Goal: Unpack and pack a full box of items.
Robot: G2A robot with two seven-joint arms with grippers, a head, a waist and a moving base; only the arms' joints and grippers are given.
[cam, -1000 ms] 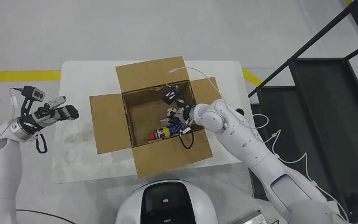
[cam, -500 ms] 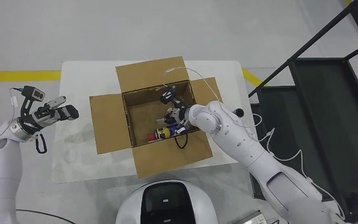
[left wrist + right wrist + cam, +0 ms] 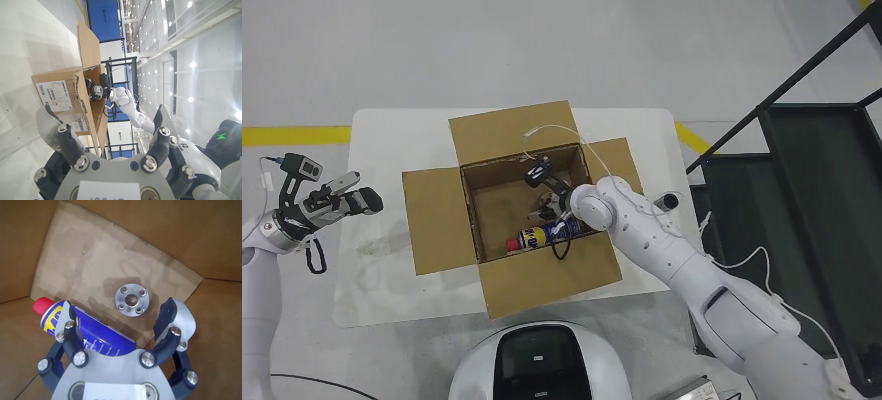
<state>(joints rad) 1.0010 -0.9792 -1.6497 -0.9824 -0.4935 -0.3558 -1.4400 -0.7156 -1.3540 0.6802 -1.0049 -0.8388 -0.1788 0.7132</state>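
Gripper on the right arm (image 3: 117,308), spread apart, hangs over the round silver metal flange (image 3: 132,299) inside the brown cardboard box (image 3: 170,228).

Free from straight above into the box (image 3: 512,135), all four flaps folded outward and out of the way. Inside, hemmed by tall cardboard walls on every side. On the floor, blocked along one wall by a spray can (image 3: 105,332) lying on its side, and near the middle by a flat metal flange (image 3: 132,299); bare brown paper (image 3: 85,262) beyond both. Crowded by the right claw (image 3: 118,308), spread wide low in the box, one finger in front of the can, contact unclear. Outside, bare table (image 3: 382,140) left of the box; left claw (image 3: 103,111) spread apart at the table's left edge, well apart from the box.
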